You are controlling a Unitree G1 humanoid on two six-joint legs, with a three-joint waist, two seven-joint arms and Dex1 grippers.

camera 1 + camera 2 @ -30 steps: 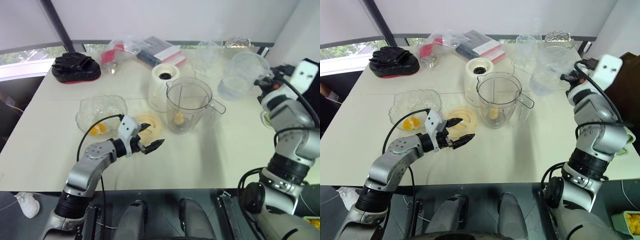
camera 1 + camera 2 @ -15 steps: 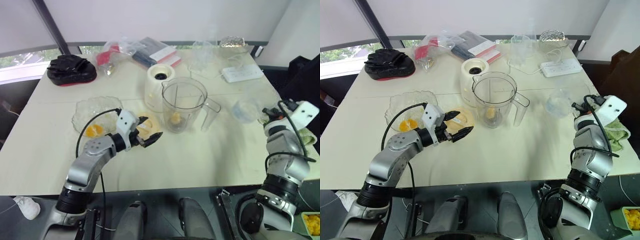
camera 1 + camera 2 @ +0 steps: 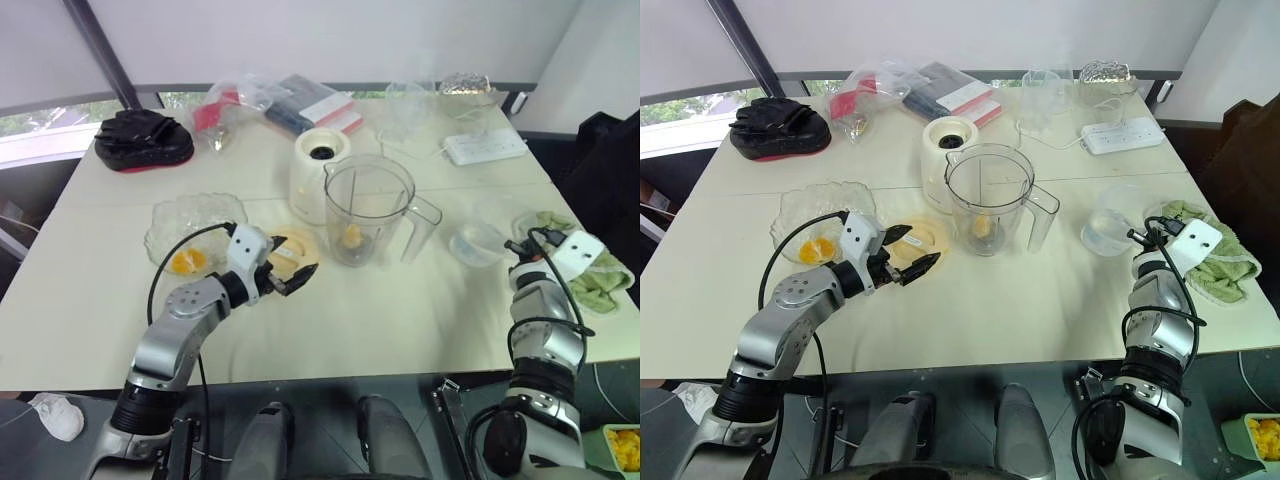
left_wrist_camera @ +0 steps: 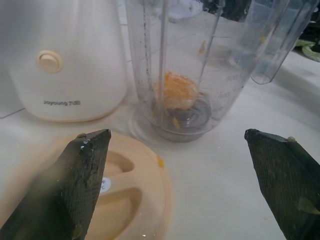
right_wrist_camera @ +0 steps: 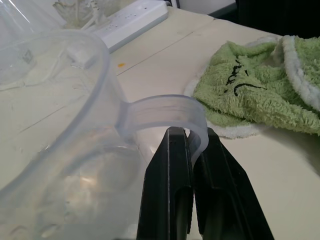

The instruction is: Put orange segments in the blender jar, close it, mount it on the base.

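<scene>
Over the last second the right gripper has come down from up in the air to the table. It brought along the clear plastic measuring cup, which now looks to be resting on the tabletop. Its two black fingers are clenched on the cup's looped handle, which arches over their tips. The cup body lies beyond and to one side of them, and a crumpled green towel lies off their other side. This spare vessel appears parked out of the way, though not yet let go.

The left gripper has edged forward over the same second, its fingers spread wide and holding nothing. One finger now hangs above the pale yellow round lid and the other above bare table. Straight ahead between them stands the tall clear blender jar, with an orange segment lying at its bottom. The white motor base stands just beside the jar, past the lid-side finger. Behind the fingers, the shallow clear bowl holds more orange pieces.

The forward shift suggests closing is the step in hand. Fruit is in the jar, which stands uncovered and unmounted, so a lid pickup would come next.
</scene>
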